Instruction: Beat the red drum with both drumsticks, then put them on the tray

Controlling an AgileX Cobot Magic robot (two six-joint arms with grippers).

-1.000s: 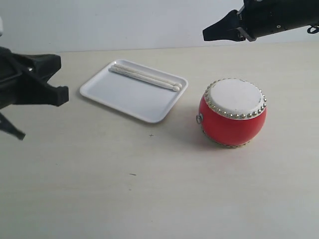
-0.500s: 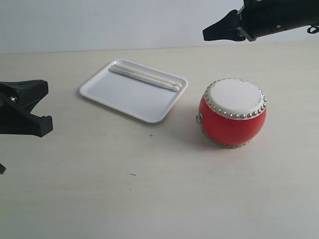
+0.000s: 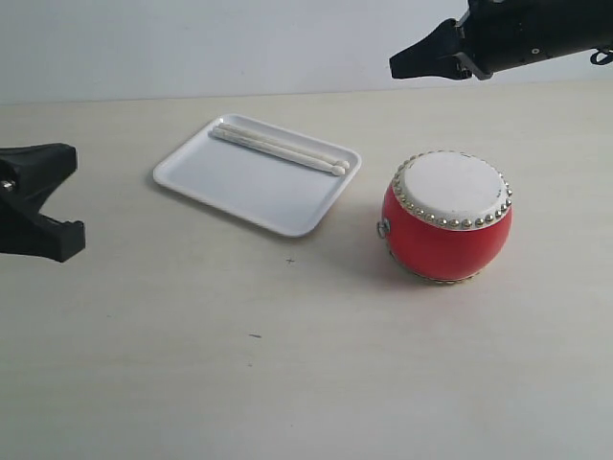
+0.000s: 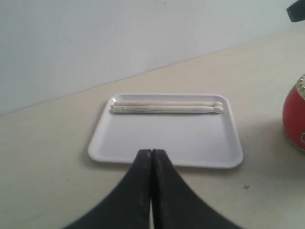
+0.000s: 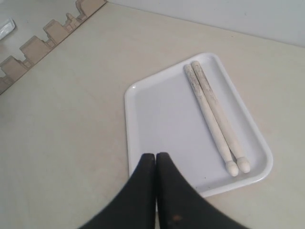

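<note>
The white tray lies on the table left of the middle. Both drumsticks lie side by side along its far rim, touching each other, rounded tips toward the drum; the same drumsticks show in the right wrist view. The red drum stands upright to the right of the tray, apart from it. My left gripper is shut and empty, well short of the tray's near rim; it sits at the left edge. My right gripper is shut and empty, high behind the drum.
A pale wall runs along the table's far edge. Notched cardboard pieces lie at the upper left in the right wrist view. The drum's red side shows at the edge of the left wrist view.
My left gripper has drawn back to the left, away from the tray, and sits lower in the view. The right gripper, sticks, tray and drum have not moved.
</note>
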